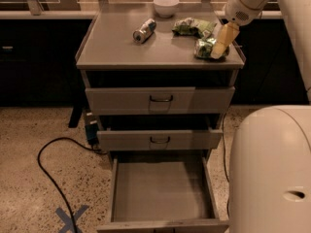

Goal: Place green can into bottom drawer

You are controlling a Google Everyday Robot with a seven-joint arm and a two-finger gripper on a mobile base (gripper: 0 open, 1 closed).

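Sitting near the right front corner of the cabinet top, the green can [205, 48] looks not yet lifted. The gripper [219, 41] is right against its right side, but whether it is spread or clamped on the can cannot be told. So the carry and the drop, and perhaps the grasp, seem to be left. A crinkled green bag [191, 26] lies just behind the can, and the top's edges are close. Below, the bottom drawer [160, 191] stands pulled out, its floor bare, with low walls and the upper drawer fronts overhanging its back.
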